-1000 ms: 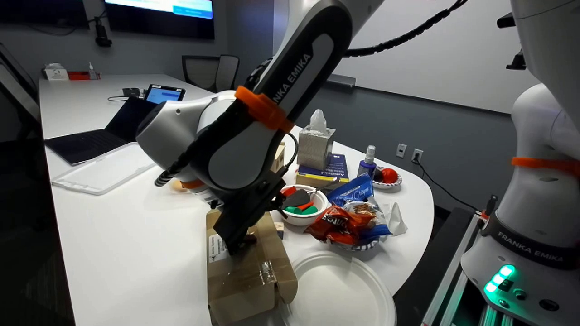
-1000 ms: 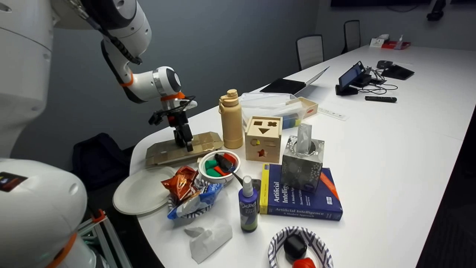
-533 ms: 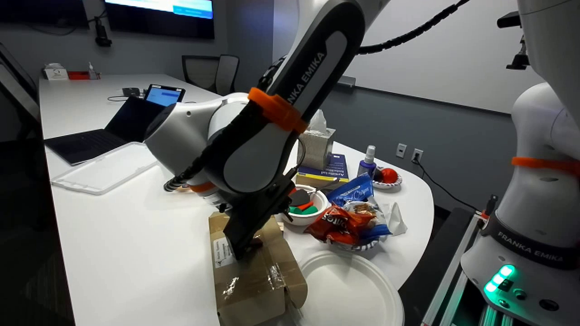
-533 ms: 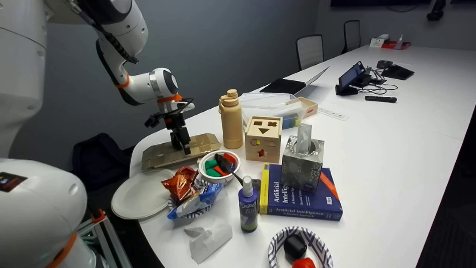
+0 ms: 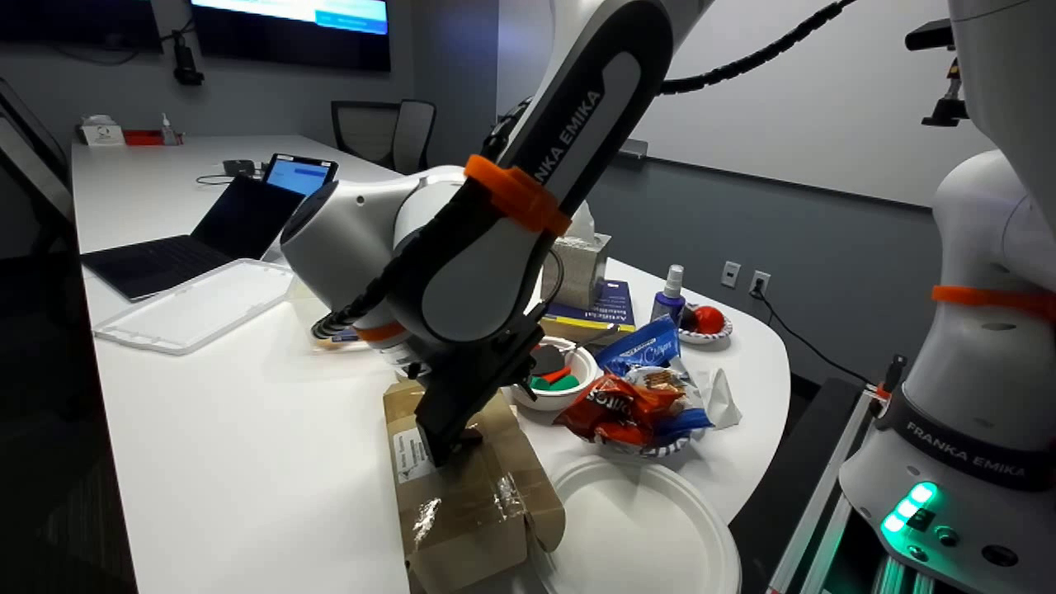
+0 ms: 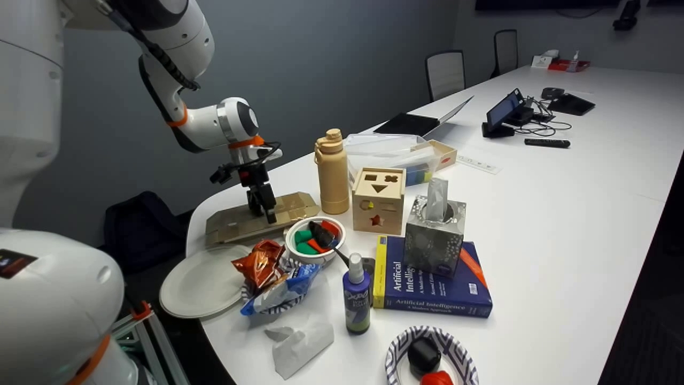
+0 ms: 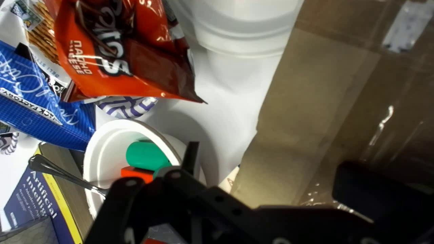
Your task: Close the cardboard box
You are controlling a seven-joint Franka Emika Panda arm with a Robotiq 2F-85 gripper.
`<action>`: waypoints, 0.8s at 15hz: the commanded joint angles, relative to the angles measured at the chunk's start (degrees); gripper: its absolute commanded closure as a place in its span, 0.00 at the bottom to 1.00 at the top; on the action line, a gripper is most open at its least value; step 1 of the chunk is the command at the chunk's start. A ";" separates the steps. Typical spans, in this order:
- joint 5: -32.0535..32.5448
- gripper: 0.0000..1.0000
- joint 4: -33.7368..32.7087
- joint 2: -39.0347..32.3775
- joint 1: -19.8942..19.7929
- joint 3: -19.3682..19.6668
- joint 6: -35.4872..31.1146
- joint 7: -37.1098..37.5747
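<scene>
The brown cardboard box [image 5: 462,503] lies on the table with its lid lying low and flat over it; it also shows in an exterior view [image 6: 235,220] and the wrist view [image 7: 315,88]. A side flap [image 5: 546,520] sticks out toward the white plate. A small white label [image 5: 410,455] shows on the brown surface. The inside is hidden. My gripper [image 5: 456,450] points down at the lid's top, seen in both exterior views [image 6: 264,215]. In the wrist view its fingers [image 7: 369,193] stand apart with cardboard between and below them. Whether the tips press the lid is unclear.
A white plate [image 5: 643,528] sits against the box's side. A white bowl [image 5: 565,396] of colored blocks and snack bags [image 5: 627,408] stand close by. A tan bottle [image 6: 333,176] and a wooden shape box [image 6: 378,200] stand near the box's far end.
My gripper, the box and the plate have shifted slightly together, toward the plate's side. The lid has stayed low.
</scene>
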State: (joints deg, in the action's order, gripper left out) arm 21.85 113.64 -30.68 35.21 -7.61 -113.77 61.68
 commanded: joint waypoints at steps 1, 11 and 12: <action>-0.43 0.00 0.85 2.63 -1.84 0.04 1.20 0.15; -3.84 0.00 -0.82 10.90 -6.56 -2.97 6.76 -1.29; -4.27 0.00 -0.98 11.54 -7.03 -3.27 7.03 -1.37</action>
State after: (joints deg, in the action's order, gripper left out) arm 19.66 112.44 -22.10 30.21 -9.27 -108.55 61.50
